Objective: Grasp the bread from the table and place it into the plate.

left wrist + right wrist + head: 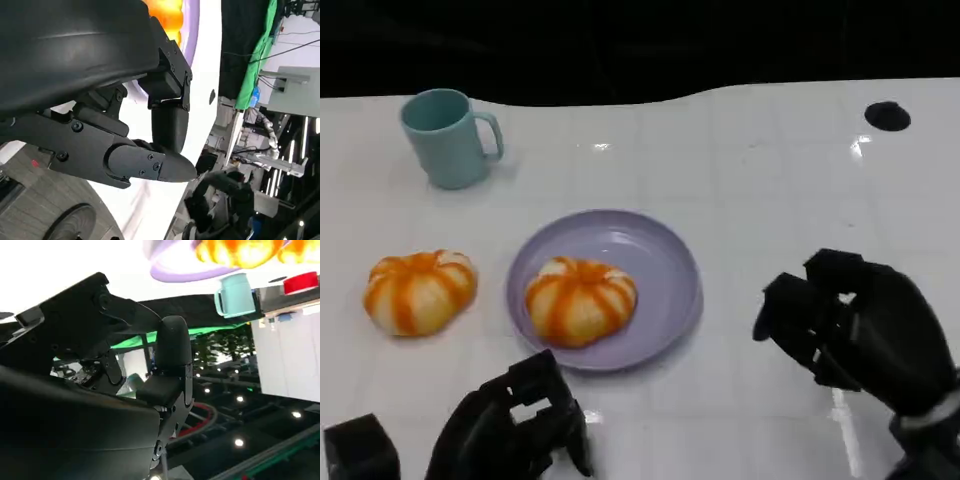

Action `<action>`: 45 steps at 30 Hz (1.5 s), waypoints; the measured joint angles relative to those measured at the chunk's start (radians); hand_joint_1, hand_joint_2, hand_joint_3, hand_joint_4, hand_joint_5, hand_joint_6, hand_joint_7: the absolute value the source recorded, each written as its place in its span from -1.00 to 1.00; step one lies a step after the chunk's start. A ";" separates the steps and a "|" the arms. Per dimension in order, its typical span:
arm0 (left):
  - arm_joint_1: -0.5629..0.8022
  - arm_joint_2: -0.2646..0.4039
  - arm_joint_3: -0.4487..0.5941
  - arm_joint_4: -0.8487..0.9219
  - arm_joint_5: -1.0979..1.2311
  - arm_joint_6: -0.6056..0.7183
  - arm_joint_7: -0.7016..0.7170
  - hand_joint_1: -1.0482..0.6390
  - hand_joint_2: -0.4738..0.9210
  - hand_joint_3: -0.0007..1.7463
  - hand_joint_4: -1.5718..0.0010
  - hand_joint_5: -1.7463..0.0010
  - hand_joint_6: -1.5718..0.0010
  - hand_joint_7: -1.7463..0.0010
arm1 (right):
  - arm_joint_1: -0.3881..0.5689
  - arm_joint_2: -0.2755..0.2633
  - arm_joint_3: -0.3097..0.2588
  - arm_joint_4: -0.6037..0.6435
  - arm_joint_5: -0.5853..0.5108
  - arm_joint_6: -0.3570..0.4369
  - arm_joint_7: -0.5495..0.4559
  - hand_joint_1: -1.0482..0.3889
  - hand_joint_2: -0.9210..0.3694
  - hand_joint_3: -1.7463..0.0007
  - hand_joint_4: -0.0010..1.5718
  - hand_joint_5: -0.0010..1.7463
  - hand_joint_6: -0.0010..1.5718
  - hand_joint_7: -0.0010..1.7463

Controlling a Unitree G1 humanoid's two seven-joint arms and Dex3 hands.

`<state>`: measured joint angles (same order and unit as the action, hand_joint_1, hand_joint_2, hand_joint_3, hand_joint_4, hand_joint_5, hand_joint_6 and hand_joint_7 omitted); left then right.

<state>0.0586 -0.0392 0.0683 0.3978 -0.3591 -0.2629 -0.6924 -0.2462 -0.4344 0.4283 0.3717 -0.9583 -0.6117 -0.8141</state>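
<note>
White tabletop (770,180) with a dark backdrop behind it, that's what I'm looking at from the head cam. Progress looks about half done to me: one bread (580,298) already sits in the purple plate (670,262), a bit left of its middle, while the other bread (419,290) is still on the table just left of the plate, not touching it. So if both need to go in, that one's what's left. My left hand (510,425) hangs low near the front edge below the plate, fingers curled in, nothing in them as far as I can see. My right hand (855,325) is off to the right of the plate, also holding nothing, fingers curled closed. Count: two breads, one plate, one teal mug (448,137) at the back left, and one small black spot (887,115) at the far right.
</note>
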 measured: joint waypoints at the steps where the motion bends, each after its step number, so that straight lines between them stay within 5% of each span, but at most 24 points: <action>1: 0.000 0.000 0.000 0.000 0.000 0.000 0.000 -0.52 1.00 -0.75 -0.02 -1.00 0.11 -0.79 | 0.028 -0.007 -0.010 -0.017 0.008 0.003 0.009 0.23 -0.17 -0.30 0.09 1.00 -0.13 0.97; 14: -0.005 0.002 0.005 0.004 -0.002 0.010 0.000 -0.51 1.00 -0.75 -0.02 -1.00 0.11 -0.78 | 0.205 -0.037 -0.065 -0.095 0.044 0.029 0.107 0.20 -0.20 -0.27 0.10 1.00 -0.05 0.84; 35: 0.000 0.005 0.004 0.000 -0.001 0.007 0.000 -0.52 1.00 -0.76 -0.02 -1.00 0.09 -0.77 | 0.178 -0.014 -0.057 0.043 0.051 -0.025 0.050 0.22 -0.12 -0.39 0.16 1.00 -0.12 1.00; 40: -0.001 0.007 0.005 0.000 -0.001 0.007 -0.001 -0.52 1.00 -0.78 -0.02 -1.00 0.09 -0.77 | 0.171 0.011 -0.058 0.082 0.130 -0.094 0.074 0.25 -0.04 -0.49 0.14 1.00 0.06 0.58; 45: -0.001 0.007 0.006 0.001 -0.001 0.005 -0.001 -0.51 1.00 -0.76 -0.01 -1.00 0.10 -0.77 | 0.166 0.032 -0.066 0.136 0.293 -0.210 0.199 0.23 0.04 -0.56 0.12 0.96 0.10 0.46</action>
<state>0.0575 -0.0318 0.0743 0.3986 -0.3604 -0.2576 -0.6929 -0.0798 -0.4027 0.3619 0.5072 -0.6654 -0.8214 -0.6150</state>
